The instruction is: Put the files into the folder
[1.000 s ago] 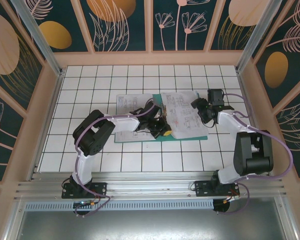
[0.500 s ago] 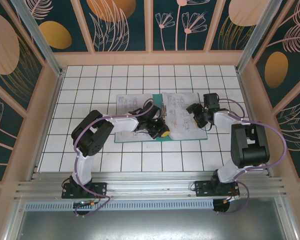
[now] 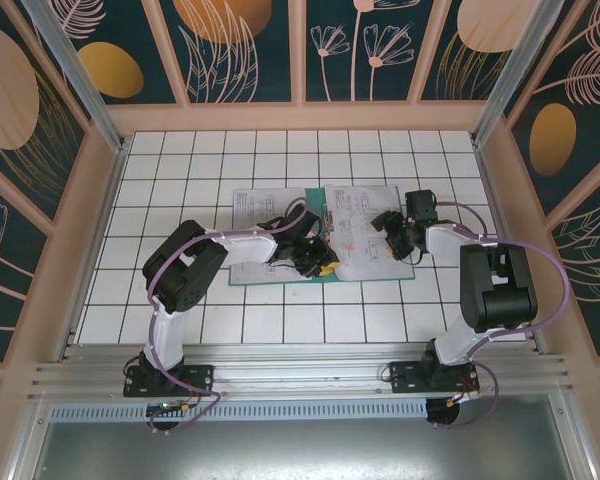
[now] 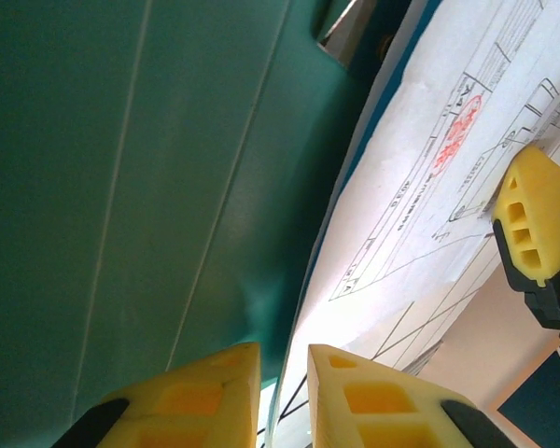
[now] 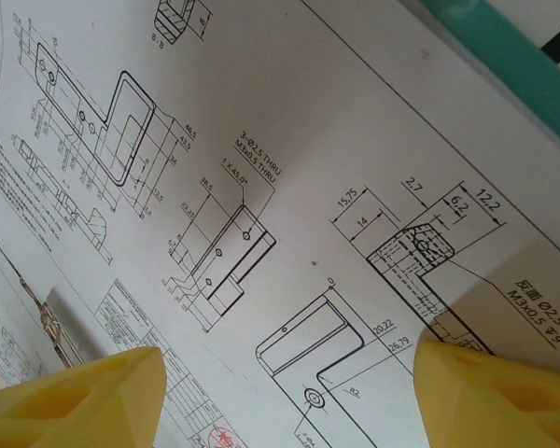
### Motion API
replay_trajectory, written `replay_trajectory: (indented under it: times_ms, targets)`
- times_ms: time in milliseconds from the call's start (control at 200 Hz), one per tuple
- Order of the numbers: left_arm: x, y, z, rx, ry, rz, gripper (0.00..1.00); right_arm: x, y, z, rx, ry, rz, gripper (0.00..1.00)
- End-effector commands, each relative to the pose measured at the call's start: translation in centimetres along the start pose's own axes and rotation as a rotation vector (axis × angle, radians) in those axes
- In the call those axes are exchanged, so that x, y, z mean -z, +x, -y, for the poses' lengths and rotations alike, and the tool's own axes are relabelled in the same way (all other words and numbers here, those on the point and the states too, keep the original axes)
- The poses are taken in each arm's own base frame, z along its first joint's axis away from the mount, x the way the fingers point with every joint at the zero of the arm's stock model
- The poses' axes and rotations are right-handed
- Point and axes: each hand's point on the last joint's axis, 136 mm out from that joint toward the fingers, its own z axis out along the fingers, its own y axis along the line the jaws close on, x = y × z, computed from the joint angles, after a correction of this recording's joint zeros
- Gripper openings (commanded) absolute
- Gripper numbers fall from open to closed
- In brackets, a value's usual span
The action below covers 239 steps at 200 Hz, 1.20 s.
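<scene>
My left pincer (image 3: 322, 265) is low at mid-table, over the near middle of the flat teal-green rectangular folder (image 3: 270, 278). The folder lies open on the white tiled table (image 3: 180, 160). Jaws narrow, just a slit. In the left wrist cam, my yellow fingertips (image 4: 201, 397) flank the long edge of the thin white paper sheets (image 4: 429, 177), printed w/ black line drawings. That edge runs down into the slit, w/ the folder's cover on its left. It's too close & blurry to tell if the pads touch paper, so I can't say anything is gripped. A shiny metal clip (image 4: 347, 23) sits at the top of that edge.

My right pincer (image 3: 385, 225) is over the right-hand page, jaws wide, nothing between them. In the right wrist cam the fingertips are well apart above a drawing w/ dimension figures. The folder's teal border runs along the sheet's upper-right edge.

From above, sheets lie on both halves of the folder. Teal shows along the near edge & down the spine. The two pincers are near each other, not touching.

Room: bare tiles on all four sides of the folder, widest to the left. My right arm's elbow stands close to the table's right edge, so it's tighter there.
</scene>
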Motion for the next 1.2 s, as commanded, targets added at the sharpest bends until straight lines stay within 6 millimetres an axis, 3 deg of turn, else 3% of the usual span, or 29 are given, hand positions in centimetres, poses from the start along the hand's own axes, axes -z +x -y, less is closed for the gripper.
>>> replay_trajectory:
  times_ms: [0, 330, 926, 1191]
  targets:
    - [1.5, -0.4, 0.2, -0.01, -0.017, 0.042, 0.21, 1.0, -0.2, -1.2, 0.006, -0.028, 0.025, 0.72]
    - [2.4, -0.8, 0.6, -0.033, -0.042, 0.085, 0.22, 2.2, -0.6, -3.0, 0.041, -0.063, 0.052, 0.72]
    - [2.0, -1.0, 1.1, -0.04, -0.026, 0.076, 0.22, -0.3, 1.8, 0.0, -0.044, -0.045, -0.033, 0.71]
    - [3.5, -1.4, 1.5, -0.063, -0.046, 0.138, 0.22, 0.5, 1.5, -1.1, -0.024, -0.061, -0.01, 0.71]
